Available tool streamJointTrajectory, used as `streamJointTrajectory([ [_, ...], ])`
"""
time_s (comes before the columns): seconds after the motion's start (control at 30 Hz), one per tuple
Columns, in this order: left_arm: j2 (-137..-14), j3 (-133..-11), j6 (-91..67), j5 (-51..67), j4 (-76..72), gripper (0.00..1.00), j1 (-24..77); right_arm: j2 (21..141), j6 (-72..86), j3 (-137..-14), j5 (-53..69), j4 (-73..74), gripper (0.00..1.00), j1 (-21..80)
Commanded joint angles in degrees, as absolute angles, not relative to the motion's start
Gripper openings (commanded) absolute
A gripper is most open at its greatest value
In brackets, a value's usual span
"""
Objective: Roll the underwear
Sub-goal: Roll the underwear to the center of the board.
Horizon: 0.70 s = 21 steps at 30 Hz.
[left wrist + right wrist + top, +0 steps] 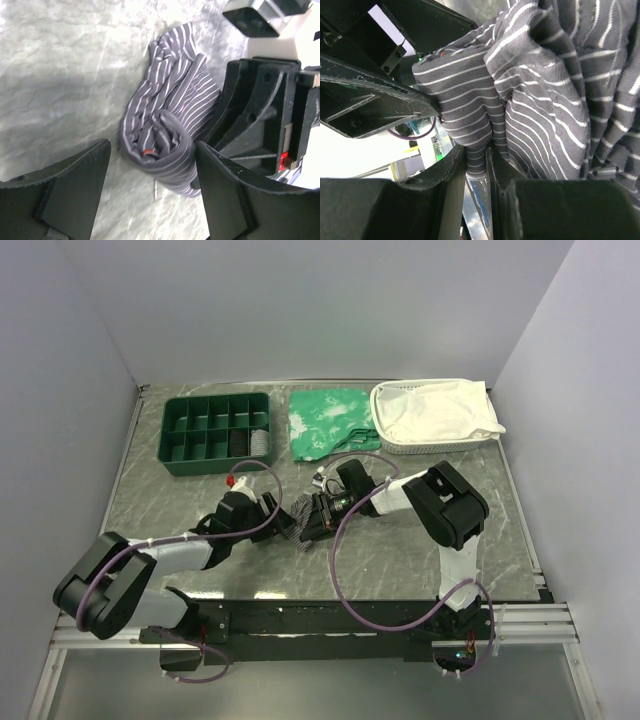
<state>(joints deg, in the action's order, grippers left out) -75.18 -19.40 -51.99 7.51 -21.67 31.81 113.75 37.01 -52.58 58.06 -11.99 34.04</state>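
Lying bunched, underwear (165, 125) sits pinched in right tool (477, 157).

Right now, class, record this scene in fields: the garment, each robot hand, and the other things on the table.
Garment: grey soft-fabric boxer briefs with thin pale stripes, bunched, partly rolled, on marbled grey table
Left hand: open, briefs in the gap between its fingers
Right hand: shut on a fold of the briefs
Far side: dark green compartment tray, green white-patterned cloth, white cloth in white basket

Lab test cell: plain panel walls (320, 310) box marbled table (170, 495), aluminium rail (540, 625).
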Motion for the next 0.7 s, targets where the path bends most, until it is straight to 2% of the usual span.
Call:
streamJointTrajectory([
  [0.0, -78.9, -19.7, -53.8, 4.0, -23.8, 0.75, 33.6, 115.5, 35.8, -52.4, 52.3, -10.5, 0.16, 32.9],
  [0.2, -82.2, -19.4, -56.3, 1.0, -24.1, 0.69, 35.8, 115.2, 37.4, -51.9, 52.7, -12.7, 0.17, 32.6],
  [0.47, -83.0, -19.9, -57.4, 0.2, -21.0, 0.47, 36.5, 114.9, 38.8, -51.8, 53.0, -14.2, 0.19, 32.4],
  [0.53, -83.3, -21.2, -57.0, 0.2, -19.9, 0.41, 36.6, 114.3, 39.0, -51.5, 53.1, -14.3, 0.21, 32.5],
  [0.67, -84.4, -23.6, -55.5, -1.4, -16.7, 0.35, 37.4, 110.7, 39.3, -50.3, 52.4, -15.3, 0.34, 32.5],
])
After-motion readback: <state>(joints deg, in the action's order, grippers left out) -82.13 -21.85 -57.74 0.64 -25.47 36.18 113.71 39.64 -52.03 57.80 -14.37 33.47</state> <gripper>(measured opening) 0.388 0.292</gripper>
